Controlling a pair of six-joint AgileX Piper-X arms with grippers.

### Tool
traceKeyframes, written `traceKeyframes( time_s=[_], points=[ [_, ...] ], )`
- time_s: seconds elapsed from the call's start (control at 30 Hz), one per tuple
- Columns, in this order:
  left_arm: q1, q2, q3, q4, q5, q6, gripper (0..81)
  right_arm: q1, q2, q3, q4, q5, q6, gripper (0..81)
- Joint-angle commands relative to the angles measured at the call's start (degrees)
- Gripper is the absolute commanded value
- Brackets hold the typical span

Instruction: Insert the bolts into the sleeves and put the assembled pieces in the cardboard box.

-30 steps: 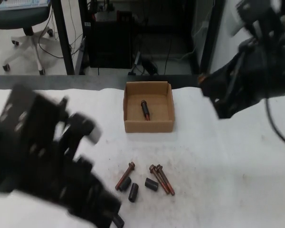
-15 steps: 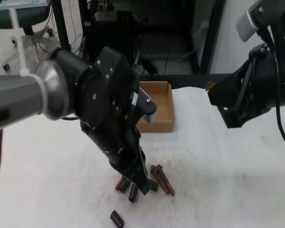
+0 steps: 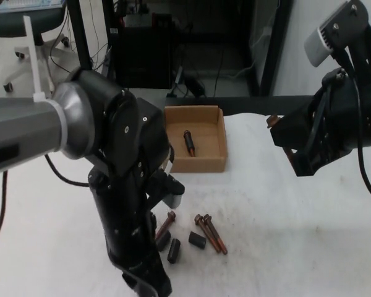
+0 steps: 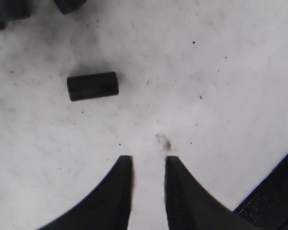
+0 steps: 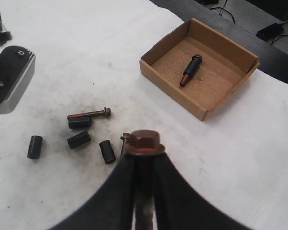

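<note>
Black sleeve (image 4: 92, 86) on white cloth (image 4: 221, 72) near parted left tool (image 4: 149, 162); right tool (image 5: 143, 162) tight on bolt (image 5: 144, 143).

Assembled piece (image 3: 189, 143) in cardboard box (image 3: 195, 164)

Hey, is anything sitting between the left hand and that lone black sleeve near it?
Nothing visible does. In the left wrist view, bare white cloth is all that lies between the open left hand and the sleeve, which lies on its side on the cloth.
</note>
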Motion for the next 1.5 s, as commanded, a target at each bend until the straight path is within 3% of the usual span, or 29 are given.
traceKeyframes(
  time_s=[0.0,0.2,0.33,0.47,0.57,0.67,0.87,1.03,1.23,1.37,1.47],
  points=[
    [-0.56,-1.66,0.71,0.43,0.37,-3.8,23.0,-0.19,-0.64,-0.21,-0.41,-0.41,-0.47,0.8],
    [-0.69,-1.91,5.54,-13.41,3.36,-29.41,23.1,-0.19,-0.64,-0.21,-0.41,-0.41,-0.47,0.8],
    [-0.65,-1.91,12.59,-27.12,2.21,-52.78,23.1,-0.19,-0.64,-0.21,-0.41,-0.41,-0.47,0.8],
    [-1.49,-1.96,18.77,-30.11,0.14,-81.83,23.1,-0.19,-0.64,-0.21,-0.41,-0.41,-0.47,0.8],
    [-3.14,-1.96,21.08,-30.93,-2.38,-90.32,23.1,-0.19,-0.64,-0.21,-0.29,-0.41,-0.47,0.8],
    [-4.9,-2.21,21.0,-33.51,-6.51,-87.68,23.1,-0.19,-0.64,-0.21,-0.29,-0.41,-0.47,0.8],
    [-6.61,-4.99,21.03,-44.78,-8.15,-77.86,23.1,-0.19,-0.64,-0.21,-0.29,-0.41,-0.47,0.8],
    [-6.46,-10.58,21.03,-46.19,-4.07,-56.68,23.1,-0.19,-0.64,-0.21,-0.3,-0.41,-2.25,0.8],
    [-5.39,-16.29,20.89,-34.74,-2.16,-30.07,24.2,-0.19,-0.64,-0.21,-0.3,-0.41,-2.95,0.8],
    [-4.38,-16.73,19.66,-26.98,-2.93,-16.85,43.6,-0.19,-0.64,-0.21,-0.3,-0.41,-3.06,0.8],
    [-4.07,-16.56,19.29,-28.04,-7.33,-15.83,58.2,-0.19,-0.64,-0.21,-0.3,-0.41,-3.06,0.8]
  ],
)
